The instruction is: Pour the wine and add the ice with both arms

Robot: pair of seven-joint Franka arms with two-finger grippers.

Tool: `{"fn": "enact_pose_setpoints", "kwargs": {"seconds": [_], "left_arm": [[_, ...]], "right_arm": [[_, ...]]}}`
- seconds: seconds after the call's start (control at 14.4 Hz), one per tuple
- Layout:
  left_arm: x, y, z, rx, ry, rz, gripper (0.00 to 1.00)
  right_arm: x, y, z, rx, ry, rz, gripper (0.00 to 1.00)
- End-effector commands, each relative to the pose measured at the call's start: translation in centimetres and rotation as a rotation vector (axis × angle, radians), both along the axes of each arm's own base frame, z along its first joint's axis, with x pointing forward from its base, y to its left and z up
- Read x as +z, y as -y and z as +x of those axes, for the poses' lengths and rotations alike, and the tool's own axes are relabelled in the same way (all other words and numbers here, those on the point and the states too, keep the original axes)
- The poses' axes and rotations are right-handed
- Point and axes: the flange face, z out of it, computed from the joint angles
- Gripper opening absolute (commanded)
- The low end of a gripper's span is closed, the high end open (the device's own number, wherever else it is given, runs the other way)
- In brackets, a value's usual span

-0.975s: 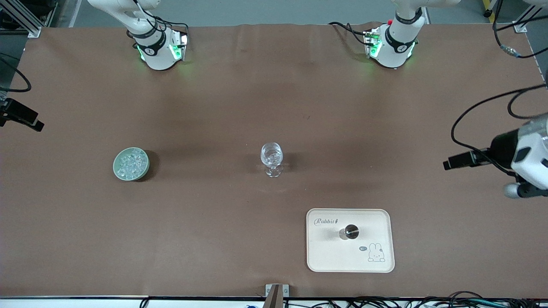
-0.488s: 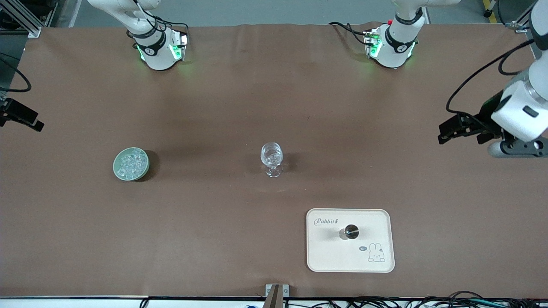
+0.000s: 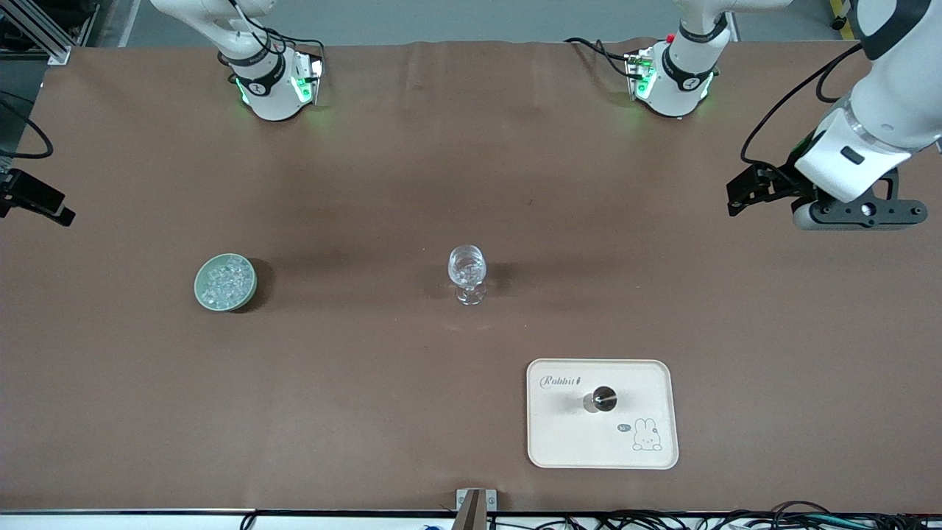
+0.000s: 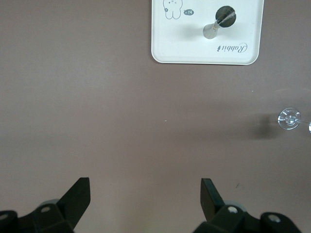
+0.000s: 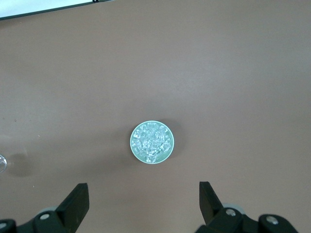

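- Brown cloth [image 3: 412,169] covers the whole table, faintly creased near the top edge.
- Grey floor [image 3: 471,18] shows above it.
- Aluminium frame [image 3: 37,29] at one corner.

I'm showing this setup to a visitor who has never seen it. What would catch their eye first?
Probably the clear stemmed glass standing alone mid-table. Next, the green bowl heaped with ice toward the right arm's end, and the cream rabbit tray nearer the front camera, carrying a small dark-topped metal cup. The left gripper hangs open over bare table at its end.
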Motion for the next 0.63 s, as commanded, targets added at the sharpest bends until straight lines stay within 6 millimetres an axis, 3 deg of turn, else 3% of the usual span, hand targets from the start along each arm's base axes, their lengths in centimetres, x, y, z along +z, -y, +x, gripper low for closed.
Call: {"fn": "enact_pose_setpoints", "kwargs": {"seconds": [0.0, 0.56], "left_arm": [[-0.21, 0.05, 0.87, 0.009, 0.014, 0.011, 1.00], [-0.91, -0.27, 1.41, -0.017, 0.044, 0.057, 1.00]], "right_arm": [[0.19, 0.36, -0.63, 0.005, 0.000, 0.011, 1.00], [0.17, 0.36, -0.65, 0.005, -0.001, 0.011, 1.00]]}}
